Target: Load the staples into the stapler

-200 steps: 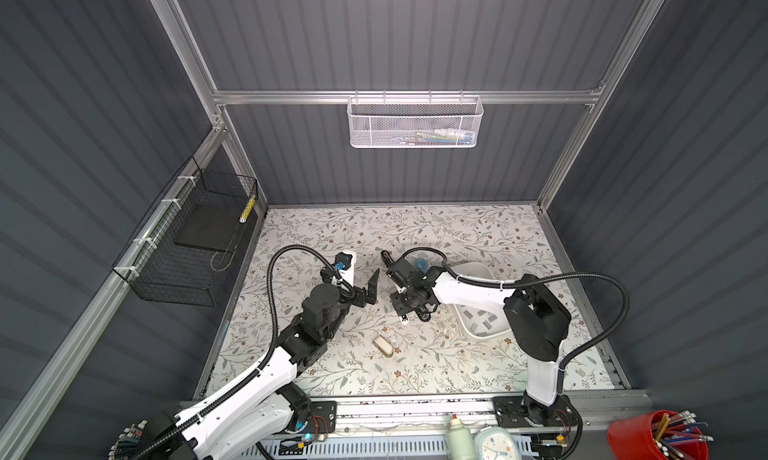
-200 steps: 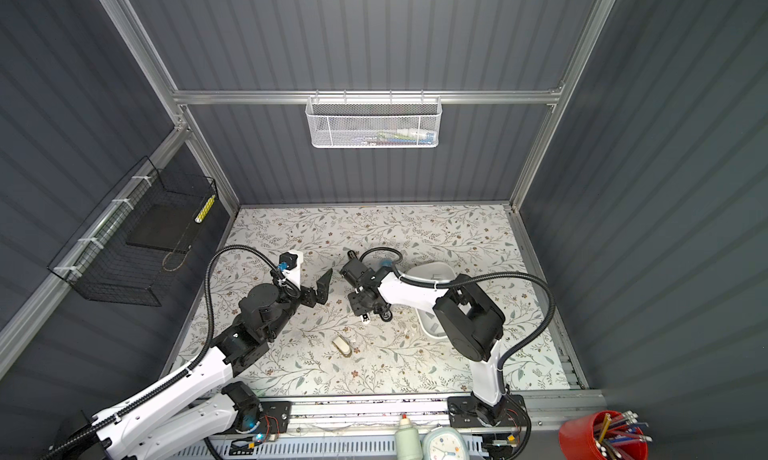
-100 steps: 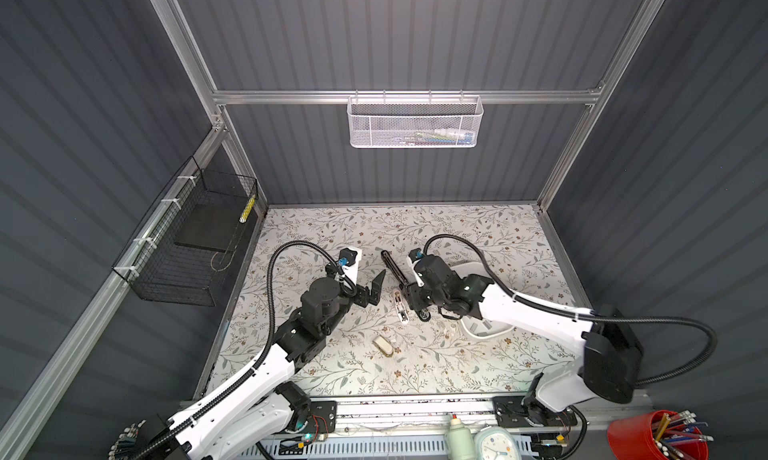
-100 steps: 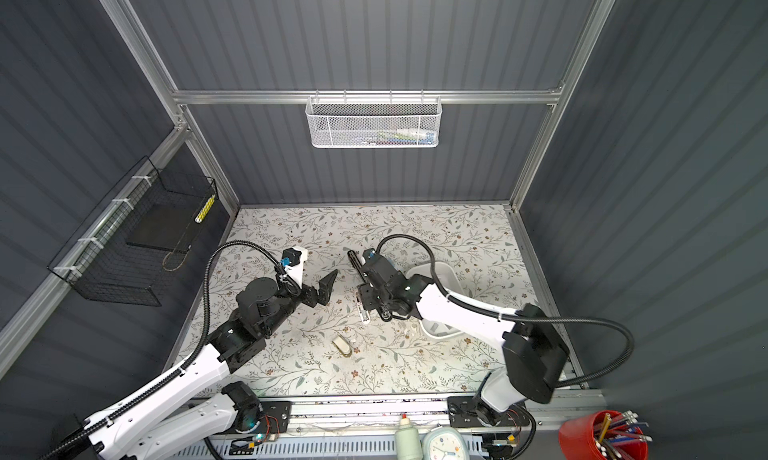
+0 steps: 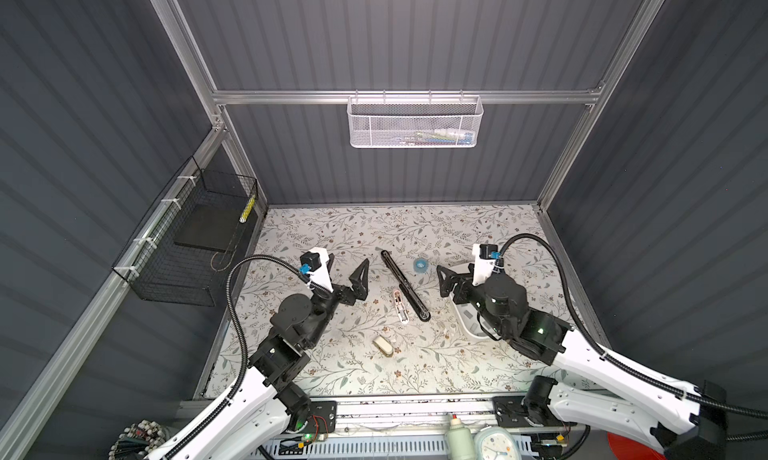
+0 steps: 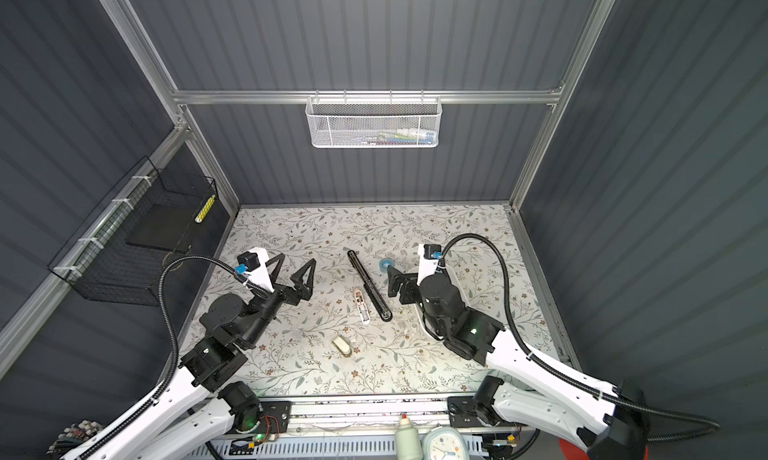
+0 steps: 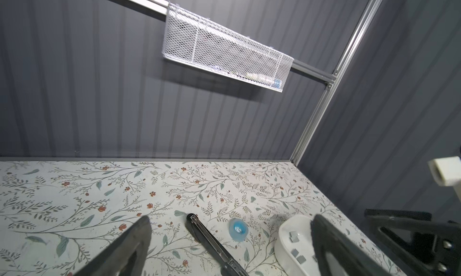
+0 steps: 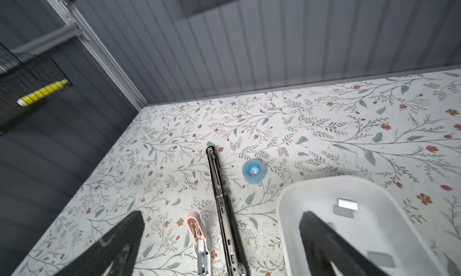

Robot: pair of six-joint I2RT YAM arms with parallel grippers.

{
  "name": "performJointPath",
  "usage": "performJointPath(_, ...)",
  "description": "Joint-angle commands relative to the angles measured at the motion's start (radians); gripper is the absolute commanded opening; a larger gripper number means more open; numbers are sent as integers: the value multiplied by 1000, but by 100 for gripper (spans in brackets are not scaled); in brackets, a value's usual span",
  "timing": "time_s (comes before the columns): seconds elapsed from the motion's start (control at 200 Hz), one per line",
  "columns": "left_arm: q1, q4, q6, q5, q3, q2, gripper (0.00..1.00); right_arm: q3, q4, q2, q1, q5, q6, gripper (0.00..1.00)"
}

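The black stapler point(image 5: 404, 285) point(image 6: 370, 285) lies opened out flat in the middle of the floral mat, its metal channel facing up point(image 8: 219, 187) point(image 7: 207, 239). Small grey staples point(image 8: 347, 204) point(image 7: 294, 237) lie loose in a white tray point(image 8: 282, 202) point(image 5: 465, 327) to the stapler's right. My right gripper point(image 5: 451, 277) point(image 8: 223, 213) is open and empty, hovering between the stapler and the tray's near rim. My left gripper point(image 6: 291, 268) point(image 7: 229, 218) is open and empty, left of the stapler and apart from it.
A small pink-and-white tool point(image 5: 401, 308) point(image 8: 199, 234) lies just left of the stapler. A blue cap point(image 5: 420, 265) sits right of its far end. A cream object point(image 5: 383, 345) lies nearer the front. Wire baskets hang on the back wall point(image 5: 415, 121) and left wall point(image 5: 191, 245).
My right gripper has drawn back from the stapler to the right, toward the tray, and has opened. The stapler now lies uncovered. My left arm has risen a little.
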Motion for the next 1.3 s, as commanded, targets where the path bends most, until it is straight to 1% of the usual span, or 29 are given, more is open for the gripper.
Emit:
performJointPath(0.0,2,79,87,11,-66,-44,100,-21,62,-49,-3,30,-28,99)
performJointPath(0.085,2,86,118,52,-74,-49,100,-94,168,-92,-3,65,-82,99)
performJointPath(0.165,1,12,172,131,-31,-20,100,-190,317,-136,-2,21,-173,99)
performJointPath(0.215,2,-32,206,172,5,25,100,-228,351,-159,-2,4,-178,99)
performJointPath(0.25,3,-71,213,189,41,68,100,-235,339,-173,-2,13,-156,99)
performJointPath(0.31,1,-159,229,234,113,144,100,-218,261,-186,-4,11,-136,99)
performJointPath(0.415,2,-355,165,229,227,289,99,-164,153,-169,-5,21,-133,99)
performJointPath(0.5,2,-519,147,230,302,397,94,-120,92,-123,-7,56,-129,99)
performJointPath(0.565,0,-584,143,255,310,448,89,-93,55,-87,-12,70,-128,99)
performJointPath(0.605,1,-589,141,281,290,459,86,-79,39,-65,-15,76,-125,99)
performJointPath(0.665,1,-580,130,312,251,460,86,-61,16,-35,-19,89,-113,99)
performJointPath(0.83,0,-603,129,415,202,422,81,-32,-24,23,-37,87,-96,99)
performJointPath(0.961,-4,-586,152,434,155,390,75,-27,-27,43,-47,67,-87,99)
performJointPath(1.006,-12,-564,160,448,148,385,74,-25,-31,49,-48,64,-86,99)
performJointPath(1.036,-22,-553,167,438,151,383,74,-21,-34,50,-50,62,-85,99)
performJointPath(1.136,-45,-536,178,378,208,398,74,-19,-39,54,-52,64,-88,99)
performJointPath(1.201,-46,-539,178,382,288,425,74,-19,-41,51,-56,69,-88,99)
performJointPath(1.296,-46,-553,173,343,421,459,73,-17,-54,41,-64,74,-82,99)
